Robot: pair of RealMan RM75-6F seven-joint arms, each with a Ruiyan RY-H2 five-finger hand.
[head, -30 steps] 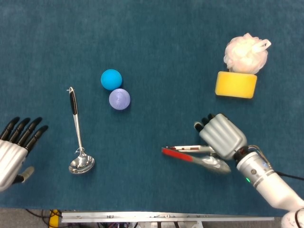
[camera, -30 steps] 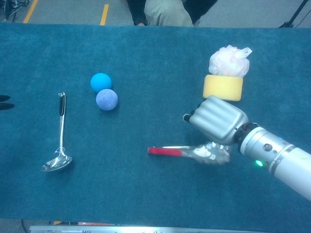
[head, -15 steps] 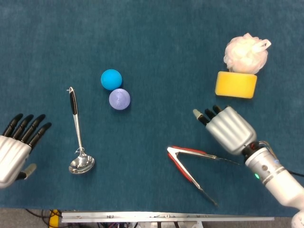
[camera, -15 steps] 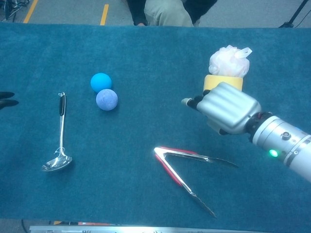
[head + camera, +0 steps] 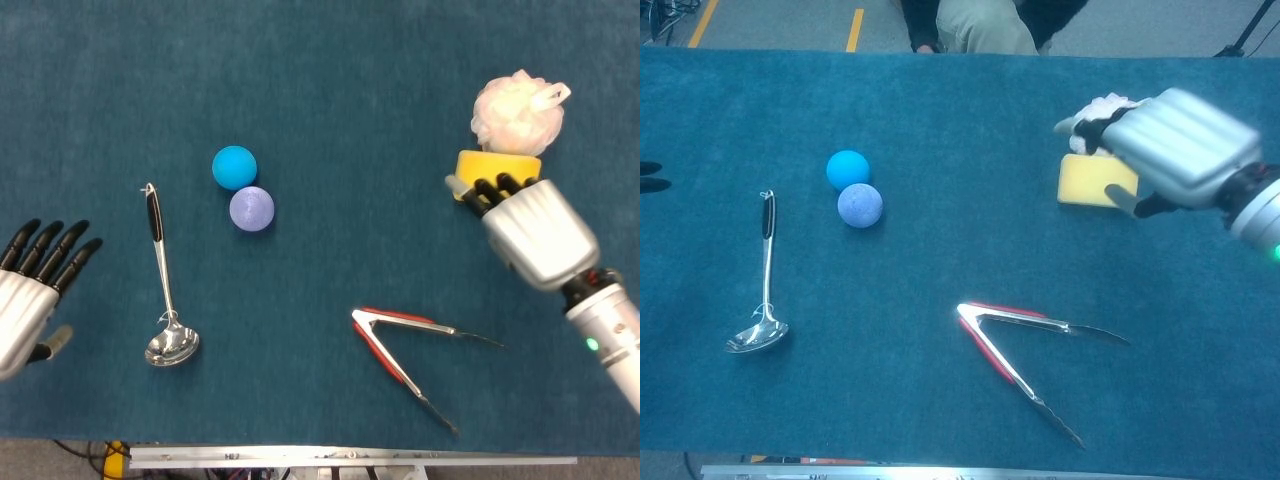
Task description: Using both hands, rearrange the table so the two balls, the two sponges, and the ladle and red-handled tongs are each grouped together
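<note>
The red-handled tongs (image 5: 410, 350) (image 5: 1025, 345) lie spread apart on the cloth at the front centre-right, free of any hand. The ladle (image 5: 163, 290) (image 5: 762, 285) lies at the left, bowl toward me. A blue ball (image 5: 234, 166) (image 5: 847, 168) and a purple ball (image 5: 251, 209) (image 5: 860, 205) touch each other. The yellow sponge (image 5: 497, 165) (image 5: 1090, 182) sits against the white mesh sponge (image 5: 517, 110) (image 5: 1102, 104) at the back right. My right hand (image 5: 535, 230) (image 5: 1175, 150) hovers over them, empty, fingers extended. My left hand (image 5: 30, 290) is open at the left edge.
A blue cloth (image 5: 350, 60) covers the whole table. The table's front edge with a metal rail (image 5: 350, 455) runs along the bottom. A seated person's legs (image 5: 980, 25) show beyond the far edge.
My right hand let go of the tongs, which sprang apart on the cloth, then rose and moved back right to above the sponges. The left hand barely moved.
</note>
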